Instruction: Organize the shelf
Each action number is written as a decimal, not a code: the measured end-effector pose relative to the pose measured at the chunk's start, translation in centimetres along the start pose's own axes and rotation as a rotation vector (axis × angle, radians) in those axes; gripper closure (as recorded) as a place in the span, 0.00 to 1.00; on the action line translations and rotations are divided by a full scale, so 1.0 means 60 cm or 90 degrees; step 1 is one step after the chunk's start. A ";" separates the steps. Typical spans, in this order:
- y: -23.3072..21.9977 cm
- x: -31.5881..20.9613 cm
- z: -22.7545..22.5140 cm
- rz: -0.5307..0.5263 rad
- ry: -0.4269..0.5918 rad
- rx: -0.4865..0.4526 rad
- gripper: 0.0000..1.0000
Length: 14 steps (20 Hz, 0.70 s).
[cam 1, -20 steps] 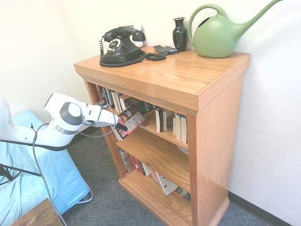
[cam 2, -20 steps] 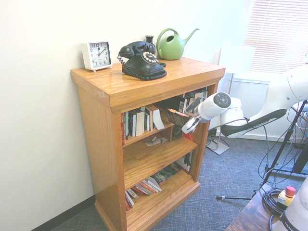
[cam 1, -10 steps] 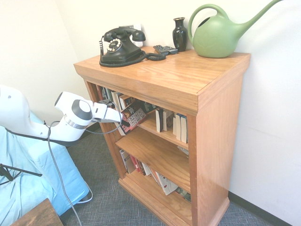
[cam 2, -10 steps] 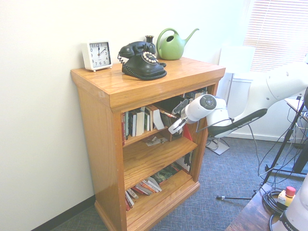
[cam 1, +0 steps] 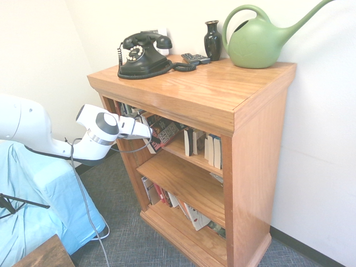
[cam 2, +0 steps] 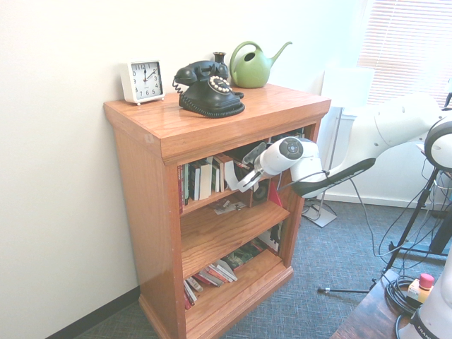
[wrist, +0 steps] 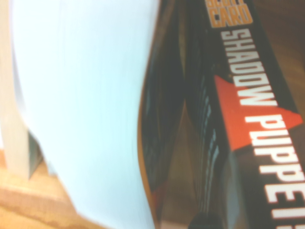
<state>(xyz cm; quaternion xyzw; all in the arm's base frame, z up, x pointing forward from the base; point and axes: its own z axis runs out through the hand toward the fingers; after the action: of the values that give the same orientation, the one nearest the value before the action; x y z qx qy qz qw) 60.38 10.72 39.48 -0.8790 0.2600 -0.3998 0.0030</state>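
Note:
The shelf (cam 1: pixel 222 94) (cam 2: pixel 212 123) is an orange-brown oak bookcase with books on two tiers. My gripper (cam 1: pixel 147 134) (cam 2: pixel 245 181) reaches into the opening of the top tier and is shut on a black and red paperback (cam 1: pixel 165 133), which tilts among the standing books. In the wrist view this black book (wrist: pixel 248 124), with white lettering and a red triangle on its spine, lies close beside the white page edges of another book (wrist: pixel 81 105). Upright books (cam 1: pixel 210 149) (cam 2: pixel 201 180) fill the rest of the top tier.
On the shelf's top stand a black rotary phone (cam 1: pixel 142 55), a dark vase (cam 1: pixel 212 39), a remote (cam 1: pixel 194 58), a green watering can (cam 1: pixel 258 39) and a white clock (cam 2: pixel 143 80). Books lie on the bottom tier (cam 1: pixel 192 214). A blue-covered object (cam 1: pixel 33 211) sits beside the arm.
My arm has pushed forward toward the shelf, carrying the black and red book from in front of the opening into the top tier. The gripper has stayed shut.

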 end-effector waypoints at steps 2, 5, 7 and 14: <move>-0.005 0.003 0.006 -0.002 0.004 0.000 1.00; -0.012 0.008 0.014 -0.001 0.008 -0.003 1.00; -0.016 0.011 0.018 -0.001 0.010 -0.002 1.00; -0.025 0.015 0.023 0.006 0.010 -0.006 0.00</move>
<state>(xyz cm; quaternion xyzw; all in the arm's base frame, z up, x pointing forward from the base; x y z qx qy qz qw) 62.51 11.35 39.47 -0.8745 0.2660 -0.4056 -0.0017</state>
